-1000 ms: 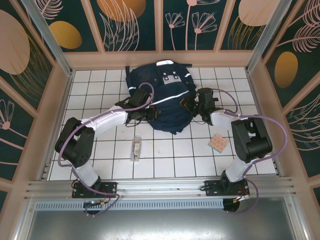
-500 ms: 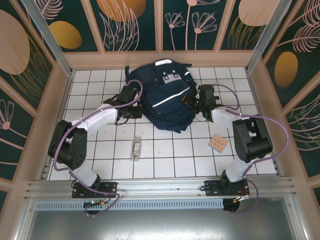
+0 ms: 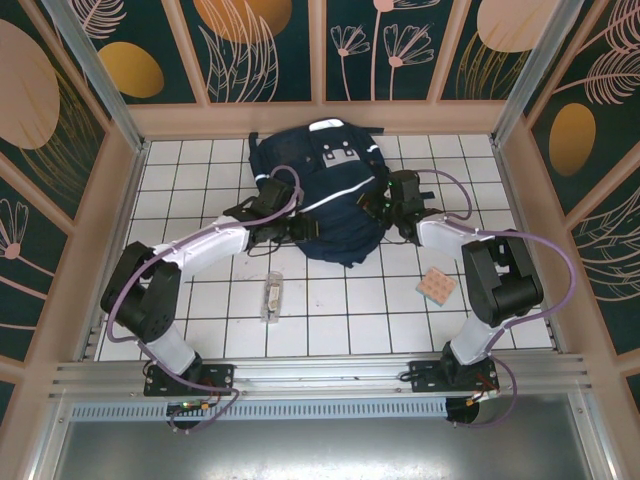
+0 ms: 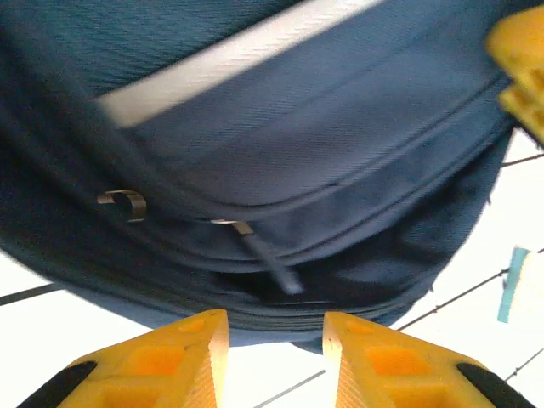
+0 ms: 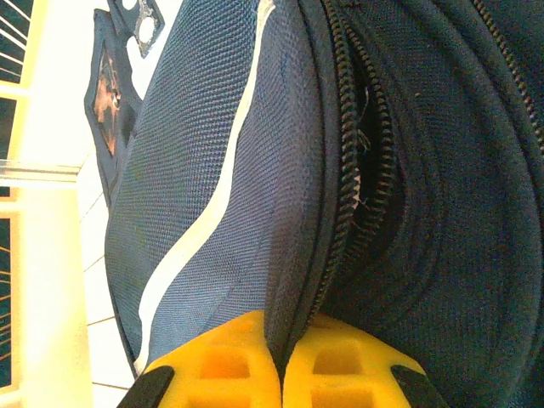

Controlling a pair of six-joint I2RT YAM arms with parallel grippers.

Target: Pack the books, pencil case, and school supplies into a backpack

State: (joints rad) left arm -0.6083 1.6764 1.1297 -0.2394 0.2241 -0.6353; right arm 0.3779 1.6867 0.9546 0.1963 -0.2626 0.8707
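The navy backpack (image 3: 325,190) lies at the back middle of the tiled table, white stripe across it. My left gripper (image 3: 296,229) sits at its near-left edge, open, nothing between the yellow fingers (image 4: 276,327); a zipper pull (image 4: 272,262) hangs just ahead of them. My right gripper (image 3: 373,208) is at the pack's right side, shut on the backpack's fabric rim (image 5: 283,348) beside a partly open zipper (image 5: 361,161). A pinkish dotted pad (image 3: 436,287) lies near right, and a narrow clear box (image 3: 272,296) near left. Books and pencil case are hidden.
Wooden walls (image 3: 110,230) fence the table on three sides, and a metal rail (image 3: 320,375) runs along the near edge. White tiles (image 3: 350,310) lie bare between the box and the pad. Purple cables loop over both arms.
My left gripper swung out to the left, then came back to the pack's near-left edge, and its jaws opened. The backpack shifted slightly. The right gripper stayed shut on the fabric.
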